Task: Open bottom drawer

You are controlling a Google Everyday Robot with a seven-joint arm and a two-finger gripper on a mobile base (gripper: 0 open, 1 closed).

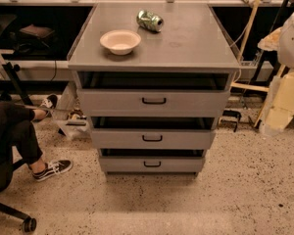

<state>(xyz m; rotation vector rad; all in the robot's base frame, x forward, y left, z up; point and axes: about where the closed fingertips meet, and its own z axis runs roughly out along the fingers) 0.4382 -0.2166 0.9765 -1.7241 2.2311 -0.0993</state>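
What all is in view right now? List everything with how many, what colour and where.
cabinet: one, grey, centre, standing on the speckled floor
top drawer: one, grey, black bar handle, widest front
middle drawer: one, grey, black bar handle, below the top one
bottom drawer: one, grey, black bar handle, narrowest front, lowest
bowl: one, cream, on the cabinet top, front left
crushed can: one, green and silver, on its side behind the bowl
person: one, dark trousers, black and white sneakers, left edge
chair caster: one, black, bottom left
end effector: one, pale yellowish, right edge, apart from the drawers
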